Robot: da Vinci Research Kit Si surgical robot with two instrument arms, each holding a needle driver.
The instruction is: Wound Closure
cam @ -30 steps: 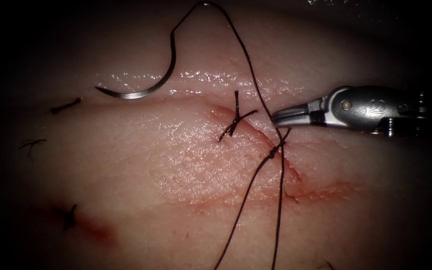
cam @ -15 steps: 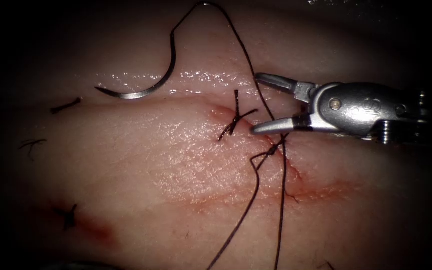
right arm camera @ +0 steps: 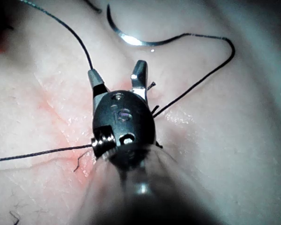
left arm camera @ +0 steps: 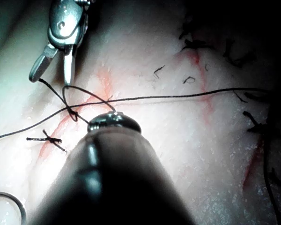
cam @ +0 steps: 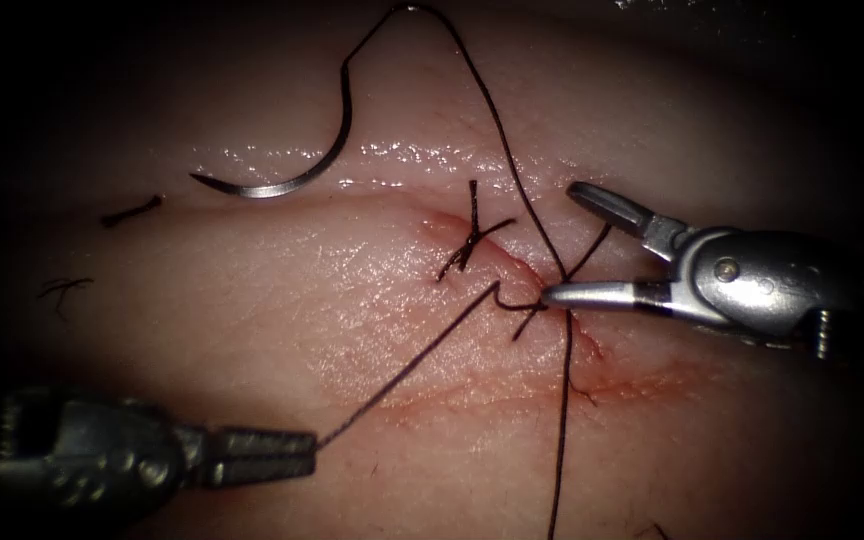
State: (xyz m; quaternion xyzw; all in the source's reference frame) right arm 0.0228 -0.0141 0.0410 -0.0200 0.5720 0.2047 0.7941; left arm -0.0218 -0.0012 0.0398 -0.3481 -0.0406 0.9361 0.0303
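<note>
The curved needle lies free on the tissue, left of the cut and outside it; it also shows in the right wrist view. Its thread arcs over and down to a knot on the cut. My left tool is shut on a thread strand that runs with a slack bend up to that knot; its tip shows the same grip. My right tool stands open at the knot with a strand passing between its jaws, holding nothing.
A tied stitch with short cut ends sits on the cut just left of the knot. Loose thread bits and an older stitch lie at the far left. One strand hangs toward the bottom edge.
My right tool's jaws opened and shifted down to the knot. My left tool came in from the lower left holding a strand, which now runs with a slack bend toward it.
</note>
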